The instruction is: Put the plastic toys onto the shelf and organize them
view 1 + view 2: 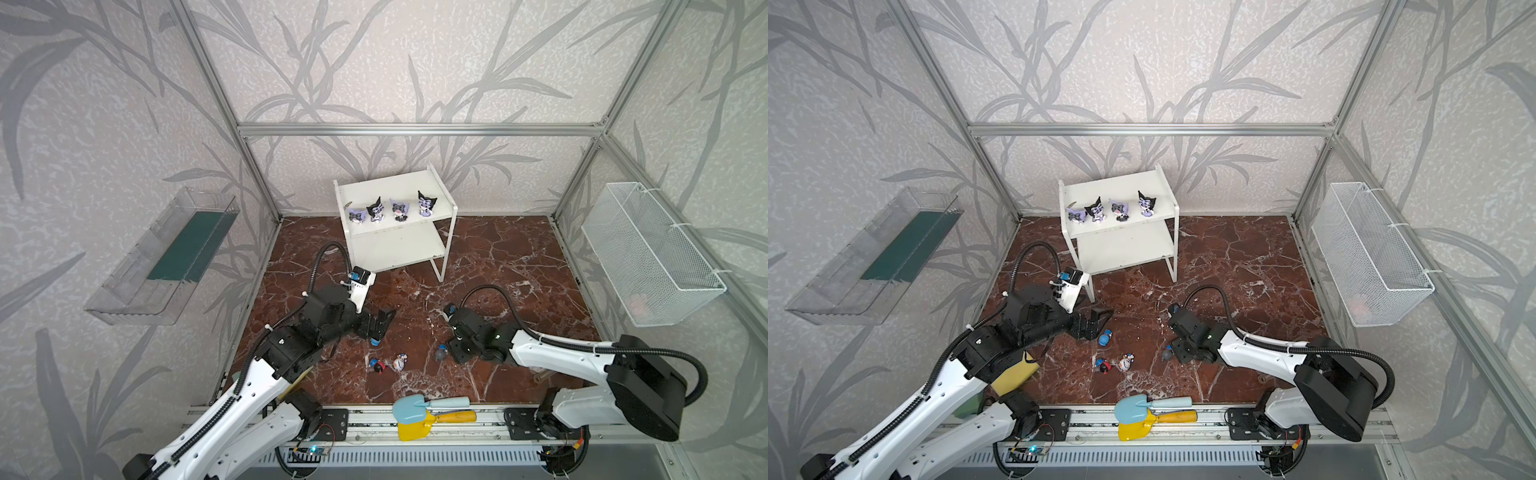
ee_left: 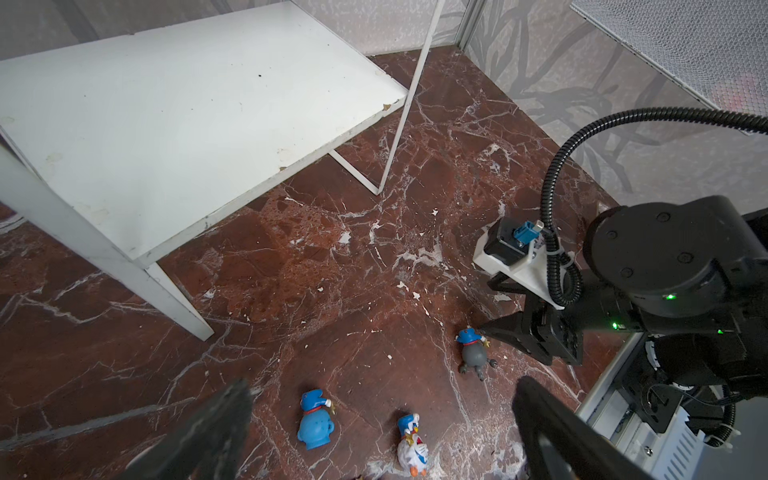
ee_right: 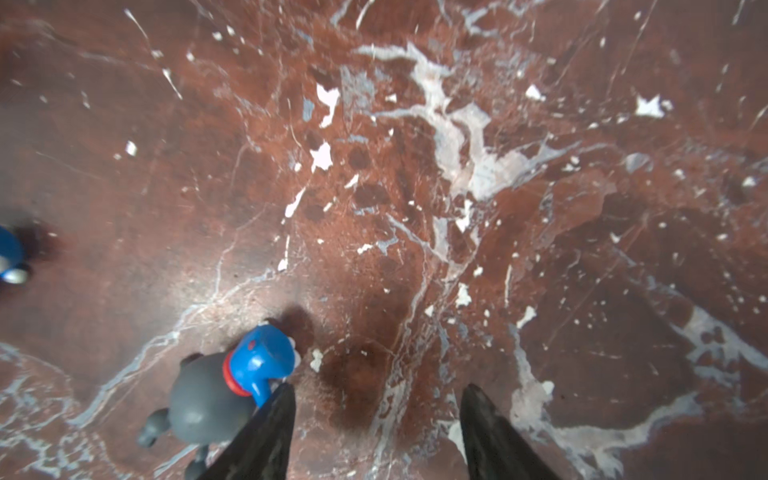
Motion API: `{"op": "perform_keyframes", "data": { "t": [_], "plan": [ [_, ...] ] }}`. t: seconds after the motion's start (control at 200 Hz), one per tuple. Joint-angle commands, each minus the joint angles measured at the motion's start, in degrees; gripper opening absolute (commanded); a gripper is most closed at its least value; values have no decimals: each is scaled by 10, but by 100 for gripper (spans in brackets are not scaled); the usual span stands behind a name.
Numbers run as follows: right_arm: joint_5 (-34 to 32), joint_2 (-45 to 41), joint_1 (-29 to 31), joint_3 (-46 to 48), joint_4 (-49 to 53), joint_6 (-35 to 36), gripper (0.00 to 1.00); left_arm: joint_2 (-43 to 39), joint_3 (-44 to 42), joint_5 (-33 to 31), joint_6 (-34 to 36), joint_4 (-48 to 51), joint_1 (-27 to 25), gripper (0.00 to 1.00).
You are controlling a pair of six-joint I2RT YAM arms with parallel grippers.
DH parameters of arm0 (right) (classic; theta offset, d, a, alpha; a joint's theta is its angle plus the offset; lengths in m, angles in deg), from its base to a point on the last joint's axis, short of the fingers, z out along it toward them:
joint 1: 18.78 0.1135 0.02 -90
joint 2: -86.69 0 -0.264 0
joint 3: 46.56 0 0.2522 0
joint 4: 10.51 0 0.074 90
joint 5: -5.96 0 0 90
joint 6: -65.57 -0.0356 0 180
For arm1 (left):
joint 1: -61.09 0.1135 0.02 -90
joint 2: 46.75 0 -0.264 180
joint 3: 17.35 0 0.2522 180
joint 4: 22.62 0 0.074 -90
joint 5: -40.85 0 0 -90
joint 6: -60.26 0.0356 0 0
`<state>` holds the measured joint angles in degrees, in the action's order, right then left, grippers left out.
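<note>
Red-brown marble tabletop (image 1: 519, 257), leaf-patterned walls all around. At the back, white shelf (image 1: 386, 187), with four purple pointed-ear toys (image 1: 400, 210) upright in a row on its upper board. Well in front of it, on the tabletop, four smaller ones: blue toy (image 1: 376, 341), red toy (image 1: 377, 365), white toy (image 1: 400, 361), grey toy (image 1: 440, 354). Left claw (image 2: 382, 386) spread wide near the blue toy; grips nothing. Right claw (image 3: 378, 388) parted too, low over bare marble, nothing between its fingers (image 3: 266, 436); grey toy just outside one finger, apparently touching it. Blue shovel (image 1: 415, 405) and yellow shovel (image 1: 413, 430) on the front rail. Clear tray (image 1: 166, 257) on the left wall, wire basket (image 1: 656, 257) on the right.
</note>
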<state>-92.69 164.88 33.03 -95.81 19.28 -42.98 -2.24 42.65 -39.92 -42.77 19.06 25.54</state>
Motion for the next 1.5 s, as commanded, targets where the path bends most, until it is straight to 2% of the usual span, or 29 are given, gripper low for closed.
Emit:
{"op": "perform_keyframes", "data": {
  "t": [0.0, 0.09, 0.16, 0.34, 0.44, 0.565, 0.72, 0.96, 1.115, 1.495],
  "plan": [
    [6, 1, 53, 2, -18, 20, 63, -4, -1, 2, 2, -9, 3, 99],
    [43, 21, 65, -11, -18, 24, 63, -7, -3, 2, 2, -10, 4, 99],
    [39, 30, 98, -22, -9, 22, 63, -8, -4, 1, 2, -9, 3, 99],
    [26, 10, 102, -32, 21, 32, 64, -16, -8, -4, 2, -9, 4, 99],
    [37, 11, 101, -51, 51, 68, 64, -17, -7, -5, 2, -9, 4, 99],
    [66, 15, 101, -55, 36, 108, 63, -23, -7, -7, 3, -7, 3, 99],
    [61, 39, 100, -72, 31, 136, 59, -29, -7, -12, 3, -4, 3, 99],
    [71, 85, 102, -92, 30, 177, 47, -39, -9, -17, 3, -1, 4, 99],
    [80, 97, 103, -92, 26, 193, 44, -41, -8, -18, 4, -2, 3, 99],
    [97, 99, 103, -92, 19, 218, 20, -41, -8, -17, 4, -1, 3, 99]
  ]
}}
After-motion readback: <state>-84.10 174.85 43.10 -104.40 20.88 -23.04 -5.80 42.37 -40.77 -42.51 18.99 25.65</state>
